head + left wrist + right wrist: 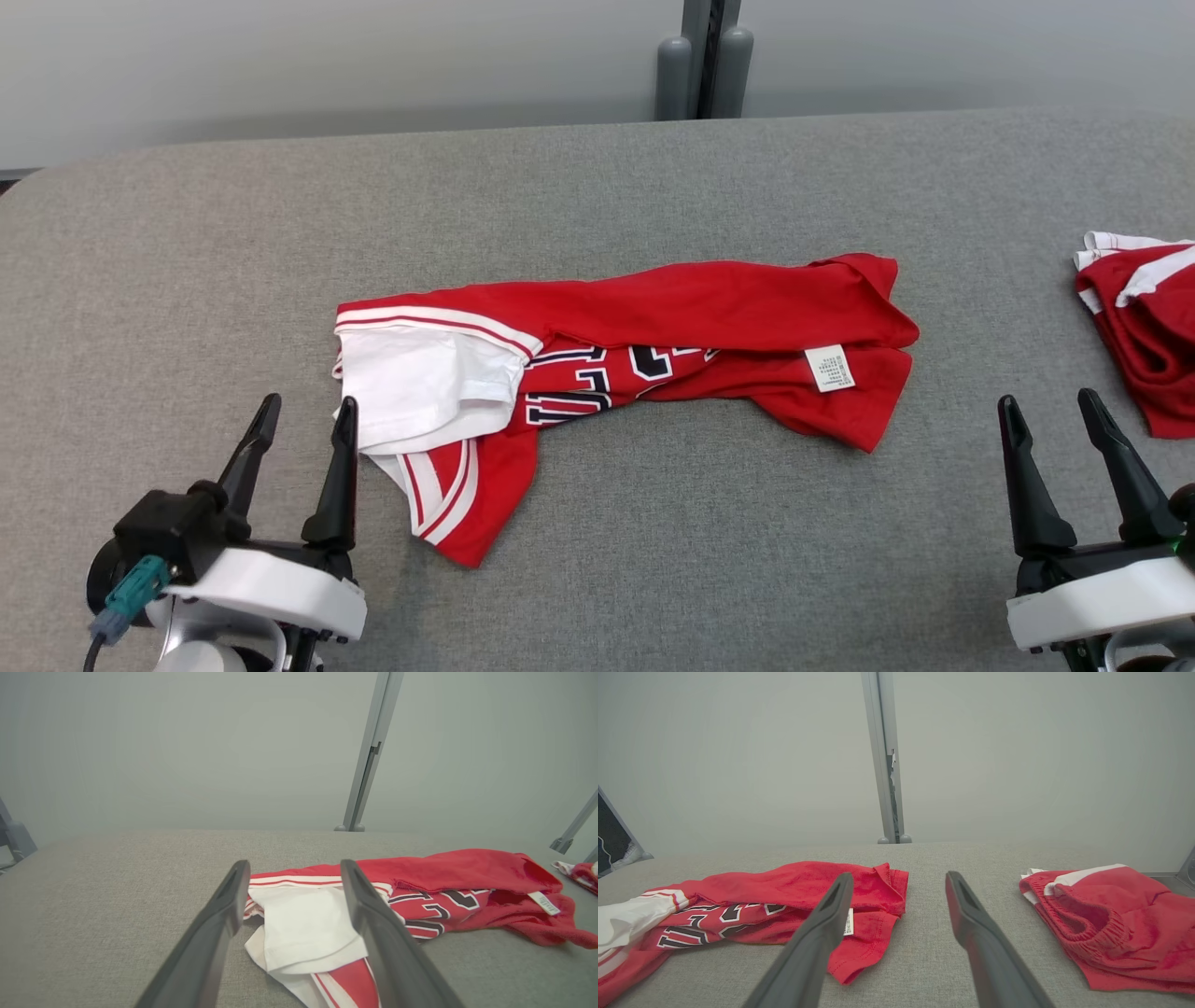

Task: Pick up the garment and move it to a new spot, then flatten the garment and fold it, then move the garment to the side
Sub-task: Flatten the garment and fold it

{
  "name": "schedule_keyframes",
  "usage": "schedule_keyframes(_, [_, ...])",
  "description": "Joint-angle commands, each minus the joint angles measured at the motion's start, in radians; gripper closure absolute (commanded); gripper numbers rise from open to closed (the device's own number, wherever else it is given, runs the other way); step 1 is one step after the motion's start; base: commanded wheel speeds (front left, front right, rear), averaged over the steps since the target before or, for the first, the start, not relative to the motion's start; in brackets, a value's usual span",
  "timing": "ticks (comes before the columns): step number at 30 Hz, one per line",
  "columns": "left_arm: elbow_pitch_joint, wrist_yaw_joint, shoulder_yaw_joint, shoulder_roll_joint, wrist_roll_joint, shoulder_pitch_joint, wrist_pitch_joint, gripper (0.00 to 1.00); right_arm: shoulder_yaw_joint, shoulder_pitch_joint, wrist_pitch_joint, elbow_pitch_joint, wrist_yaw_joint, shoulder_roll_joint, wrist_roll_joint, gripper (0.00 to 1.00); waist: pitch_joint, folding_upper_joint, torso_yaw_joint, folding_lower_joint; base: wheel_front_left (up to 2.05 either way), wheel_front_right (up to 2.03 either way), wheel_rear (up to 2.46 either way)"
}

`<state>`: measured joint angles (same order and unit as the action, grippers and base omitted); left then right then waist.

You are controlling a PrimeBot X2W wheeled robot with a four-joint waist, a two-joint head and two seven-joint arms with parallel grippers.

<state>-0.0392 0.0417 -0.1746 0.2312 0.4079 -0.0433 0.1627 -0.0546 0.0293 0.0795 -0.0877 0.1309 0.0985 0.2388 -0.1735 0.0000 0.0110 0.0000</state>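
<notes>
Left tool [309,403] and right tool [1047,398] spread, empty — jersey [653,308] bunched; a pinch on one layer may just drag it.

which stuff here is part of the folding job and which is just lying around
In the job: crumpled red jersey in the middle; left tool, open, by its white end; right tool, open, holding nothing.
Lying about: red shorts at the right edge of the table; grey post behind it.
</notes>
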Motion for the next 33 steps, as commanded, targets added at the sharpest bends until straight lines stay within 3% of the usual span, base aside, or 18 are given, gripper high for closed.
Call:
schedule_keyframes(1, [-0.026,-0.015,-0.004,0.002,0.013,-0.035,-0.019,0.00,0.000,-0.010,-0.002,-0.007,0.000,0.008,-0.002,0.00,-0.020,0.0000,0.004,0.0000,0.00,0.00,0.00])
schedule_keyframes(9, [-0.166,-0.070,-0.016,-0.001,0.077,-0.119,-0.082,0.00,0.005,-0.031,0.001,-0.008,0.000,0.006,0.000,0.00,-0.073,0.0000,0.031,0.0000,0.00,0.00,0.00])
schedule_keyframes(20, [-0.244,-0.093,-0.009,-0.004,0.122,-0.125,-0.095,0.00,-0.001,-0.041,0.006,-0.002,0.000,-0.001,-0.001,0.00,-0.098,0.0000,0.047,0.0000,0.00,0.00,0.00])
schedule_keyframes(21, [-0.242,-0.090,-0.010,-0.001,0.119,-0.121,-0.092,0.11,-0.002,-0.040,0.008,-0.002,0.000,-0.002,-0.001,0.00,-0.099,0.0000,0.046,0.0000,0.00,0.00,0.00])
schedule_keyframes(24, [-0.233,-0.086,-0.016,-0.002,0.114,-0.110,-0.084,0.85,-0.002,-0.040,0.012,0.001,0.000,-0.004,-0.001,0.00,-0.100,0.0000,0.043,0.0000,0.00,0.00,0.00])
schedule_keyframes(25, [-0.229,-0.084,-0.018,-0.001,0.112,-0.107,-0.083,1.00,-0.002,-0.040,0.012,0.002,0.000,-0.005,-0.002,0.00,-0.100,0.0000,0.041,0.0000,0.00,0.00,0.00])
schedule_keyframes(33, [-0.178,-0.065,-0.026,0.012,0.097,-0.087,-0.084,1.00,-0.005,-0.060,0.013,0.013,0.000,0.000,-0.002,0.00,-0.096,0.0000,0.026,0.0000,0.00,0.00,0.00])
